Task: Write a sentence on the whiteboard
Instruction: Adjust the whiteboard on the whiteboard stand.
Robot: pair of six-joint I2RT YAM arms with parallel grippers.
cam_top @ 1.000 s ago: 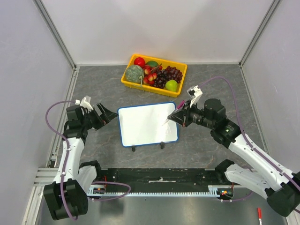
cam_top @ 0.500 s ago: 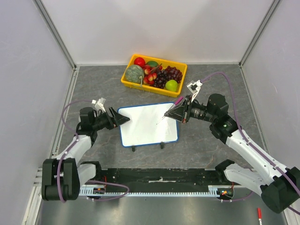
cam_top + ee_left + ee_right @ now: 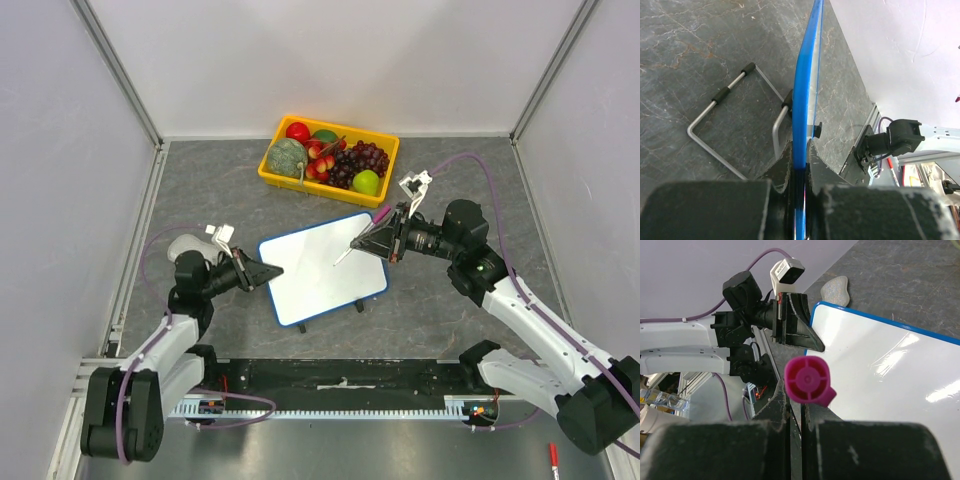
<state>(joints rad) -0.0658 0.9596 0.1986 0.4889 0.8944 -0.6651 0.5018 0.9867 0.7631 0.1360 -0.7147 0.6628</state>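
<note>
Nearest the arms' bases, at about 5 o'clock on the metal apron, lies a red pen (image 3: 551, 455), cut off by the frame edge, so its type is hard to tell.

Further in, the left end effector (image 3: 268, 271) is closed tight on the 9 o'clock edge of the whiteboard (image 3: 315, 275). The left wrist view shows its two fingers pinching the blue rim (image 3: 807, 75) edge-on, with the wire stand (image 3: 720, 93) beside it on the tabletop (image 3: 200, 180). The board sits mid-tabletop, skewed so that its far corner points toward 1 o'clock. Whether it rests flat or is propped by the grip cannot be read from above.

Over the board's 2 o'clock corner, the right end effector (image 3: 385, 240) is clamped around a magenta marker (image 3: 372, 232). Its tip points down toward the white face. The right wrist view shows only the marker's butt end (image 3: 807, 380), so whether the tip touches the board is hidden.

As for progress, the white surface (image 3: 880, 365) looks blank in every view, with glare but no ink. By that judgement nothing of the sentence is down yet. The board is braced and the pen is in place, so all the writing remains.

A pale pad (image 3: 185, 247) lies at 9 o'clock, its nature unclear. Farthest off, at 12 o'clock, stands the yellow fruit basket (image 3: 300, 187).
</note>
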